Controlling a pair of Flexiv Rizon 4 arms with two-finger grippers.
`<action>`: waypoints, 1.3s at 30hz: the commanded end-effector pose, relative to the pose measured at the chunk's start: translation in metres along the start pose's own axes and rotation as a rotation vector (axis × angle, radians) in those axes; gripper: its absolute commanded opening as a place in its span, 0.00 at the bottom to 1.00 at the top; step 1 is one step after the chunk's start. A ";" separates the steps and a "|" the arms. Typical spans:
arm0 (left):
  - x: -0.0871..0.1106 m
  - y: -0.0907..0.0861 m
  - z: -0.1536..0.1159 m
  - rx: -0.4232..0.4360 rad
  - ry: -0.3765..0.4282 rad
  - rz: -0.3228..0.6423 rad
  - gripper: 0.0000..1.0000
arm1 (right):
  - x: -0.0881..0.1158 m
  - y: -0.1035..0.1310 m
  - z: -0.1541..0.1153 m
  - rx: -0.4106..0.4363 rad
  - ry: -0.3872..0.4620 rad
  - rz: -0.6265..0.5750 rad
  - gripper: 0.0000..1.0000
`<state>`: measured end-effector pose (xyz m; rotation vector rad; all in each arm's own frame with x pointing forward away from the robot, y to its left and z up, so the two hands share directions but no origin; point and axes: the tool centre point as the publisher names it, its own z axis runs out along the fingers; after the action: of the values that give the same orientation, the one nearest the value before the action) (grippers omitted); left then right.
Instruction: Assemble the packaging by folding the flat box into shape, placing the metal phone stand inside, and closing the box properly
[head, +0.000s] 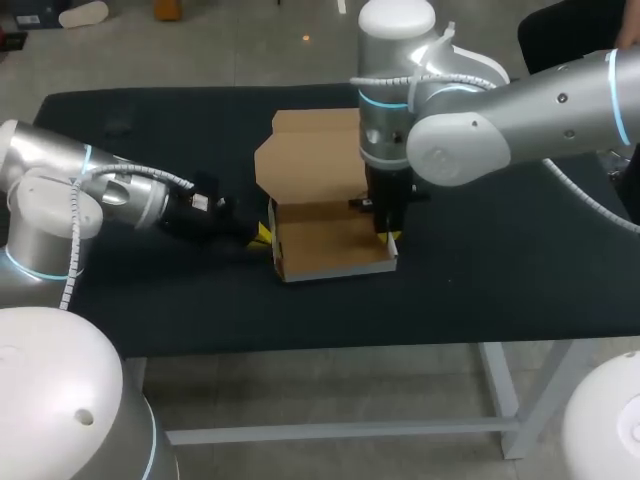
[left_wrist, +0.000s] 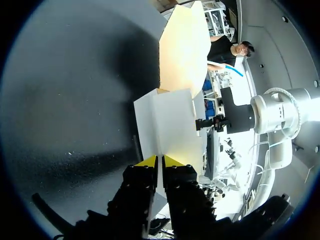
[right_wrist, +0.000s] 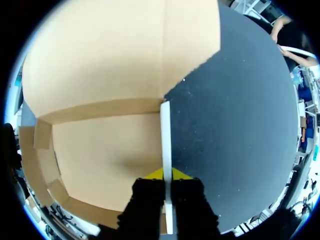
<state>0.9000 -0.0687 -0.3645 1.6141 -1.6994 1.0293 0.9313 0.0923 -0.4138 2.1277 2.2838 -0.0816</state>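
- Your box (head: 330, 245) sits mid-table (head: 500, 270) as an open tray, its lid (head: 310, 155) raised at the back.
- Your left gripper (left_wrist: 159, 161) touches the left wall (left_wrist: 167, 125) from outside. Your right gripper (right_wrist: 166, 174) clamps the right wall (right_wrist: 165, 135) from above, likely to hold both sides upright.
- No phone stand shows, and the right arm (head: 450, 130) hides part of the tray.

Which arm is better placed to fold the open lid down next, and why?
Probably the right: the right claw pinches the box by its right wall from above, beside the lid; the left claw comes in low from the side, touching the left wall.
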 end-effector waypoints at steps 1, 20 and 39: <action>0.002 0.003 0.001 0.009 0.006 0.000 0.21 | 0.002 0.001 -0.001 0.004 -0.004 0.000 0.00; 0.003 0.003 0.010 0.009 0.009 0.006 0.26 | 0.002 0.001 -0.001 0.004 -0.004 0.000 0.00; 0.012 -0.005 0.026 0.020 -0.098 0.003 0.38 | 0.002 0.001 -0.001 0.004 -0.004 0.000 0.00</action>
<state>0.9054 -0.0896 -0.3709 1.6729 -1.7462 1.0102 0.9315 0.0921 -0.4138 2.1281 2.2832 -0.0814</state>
